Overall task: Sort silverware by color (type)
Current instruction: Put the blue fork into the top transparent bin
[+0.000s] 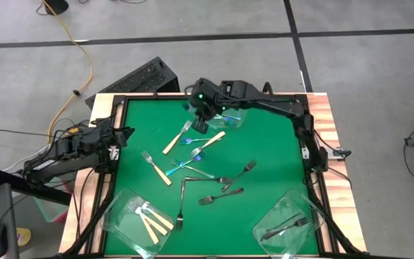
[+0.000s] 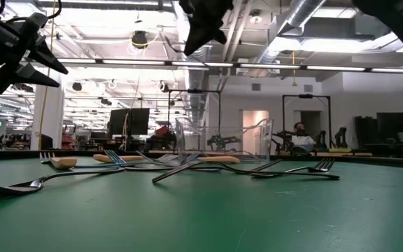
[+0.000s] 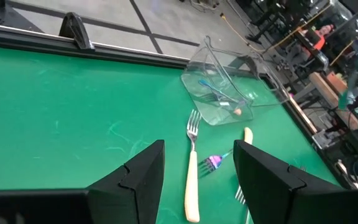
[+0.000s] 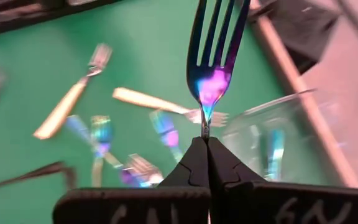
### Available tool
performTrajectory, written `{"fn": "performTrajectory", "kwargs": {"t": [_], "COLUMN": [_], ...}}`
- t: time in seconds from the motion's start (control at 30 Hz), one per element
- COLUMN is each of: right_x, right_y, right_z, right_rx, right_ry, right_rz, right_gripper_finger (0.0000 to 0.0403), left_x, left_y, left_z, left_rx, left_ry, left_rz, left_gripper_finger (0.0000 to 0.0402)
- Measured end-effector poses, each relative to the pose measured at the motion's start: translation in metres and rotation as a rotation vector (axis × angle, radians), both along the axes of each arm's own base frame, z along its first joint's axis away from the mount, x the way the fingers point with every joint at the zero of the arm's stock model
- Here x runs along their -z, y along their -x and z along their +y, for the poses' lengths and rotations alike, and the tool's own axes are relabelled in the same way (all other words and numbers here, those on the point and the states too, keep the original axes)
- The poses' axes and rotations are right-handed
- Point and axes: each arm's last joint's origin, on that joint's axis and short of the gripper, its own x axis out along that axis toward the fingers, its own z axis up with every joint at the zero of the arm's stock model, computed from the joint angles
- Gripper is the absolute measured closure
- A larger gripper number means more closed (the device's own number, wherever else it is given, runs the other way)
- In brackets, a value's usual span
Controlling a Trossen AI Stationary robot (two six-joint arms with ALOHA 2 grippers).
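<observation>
While right gripper hangs above green mat, fingers clenched on blue fork beside far tub, left gripper waits spread at mat's left edge. Loose forks strewn mid-mat; cream forks in near-left tub, grey forks in near-right tub. Grey floor around, bright workshop beyond.
</observation>
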Motion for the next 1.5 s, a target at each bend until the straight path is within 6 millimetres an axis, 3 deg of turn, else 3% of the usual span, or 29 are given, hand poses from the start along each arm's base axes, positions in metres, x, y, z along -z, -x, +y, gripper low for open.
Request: {"fn": "performTrajectory", "kwargs": {"t": [0.37, 0.7, 1.13, 1.5], "right_x": [0.000, 0.002, 0.058, 0.120], "right_y": [0.023, 0.040, 0.027, 0.010], "right_z": [-0.073, -0.107, -0.154, -0.165], "right_rx": [0.001, -0.091, -0.223, -0.260], "right_ry": [0.174, 0.267, 0.169, 0.005], "right_rz": [0.077, 0.155, 0.183, 0.264], "right_gripper_finger": [0.0403, 0.0403, 0.0403, 0.0403], "left_x": [0.000, 0.000, -0.001, -0.001], "left_y": [0.000, 0.001, 0.002, 0.004], "left_z": [0.001, 0.001, 0.002, 0.004], "left_rx": [-0.041, -0.054, -0.139, -0.210], "left_ry": [0.011, 0.007, 0.005, -0.030], "left_rz": [-0.021, -0.020, -0.043, -0.035], "left_gripper_finger": [0.0226, 0.0226, 0.0226, 0.0226]}}
